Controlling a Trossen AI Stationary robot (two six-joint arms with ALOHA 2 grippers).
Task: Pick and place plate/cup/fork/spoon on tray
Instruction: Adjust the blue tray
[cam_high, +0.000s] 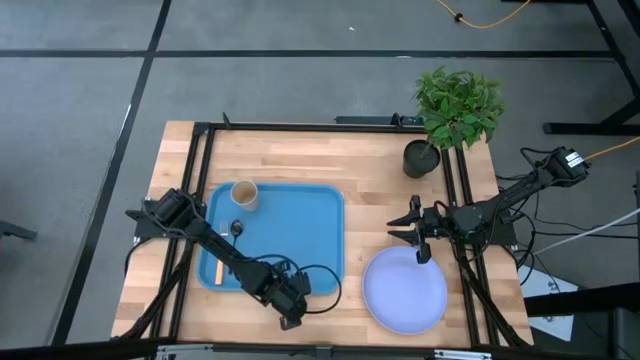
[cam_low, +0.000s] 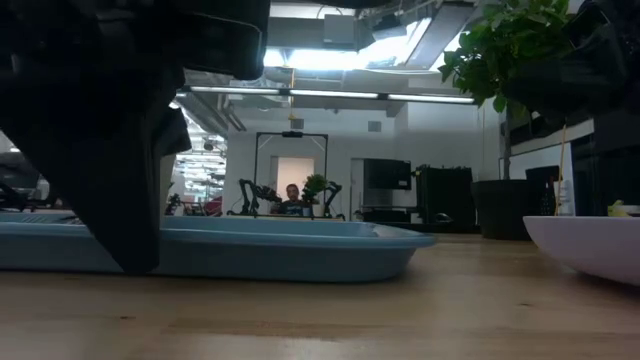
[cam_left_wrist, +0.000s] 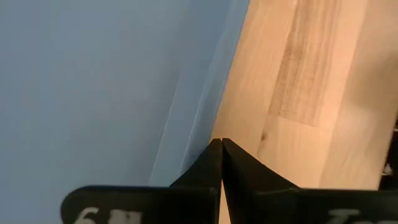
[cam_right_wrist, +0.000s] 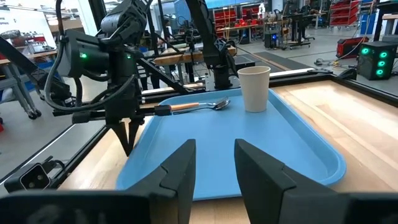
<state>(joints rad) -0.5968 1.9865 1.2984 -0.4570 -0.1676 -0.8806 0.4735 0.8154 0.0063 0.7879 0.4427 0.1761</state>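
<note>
The blue tray (cam_high: 290, 225) lies left of the table's middle. The tan cup (cam_high: 245, 195) stands upright in its far left corner. The fork (cam_right_wrist: 199, 106), with a silver head and orange handle (cam_high: 218, 272), lies flat along the tray's left side. A small dark oval (cam_high: 237, 228) near the cup looks like the spoon's bowl. The lavender plate (cam_high: 405, 290) rests on the table right of the tray. My left gripper (cam_high: 291, 320) is shut and points down at the tray's near rim. My right gripper (cam_high: 415, 235) is open and empty above the plate's far edge. My left gripper's shut fingertips (cam_left_wrist: 221, 146) point down from above at the outer edge of the tray's near rim (cam_left_wrist: 199, 118), right by the bare wood. I cannot tell whether they touch the rim or the table.
A black pot with a green plant (cam_high: 455, 110) stands at the table's far right corner. Black frame rails (cam_high: 195, 180) run along the left and right sides. Bare wood (cam_high: 370, 190) lies between the tray and the plate.
</note>
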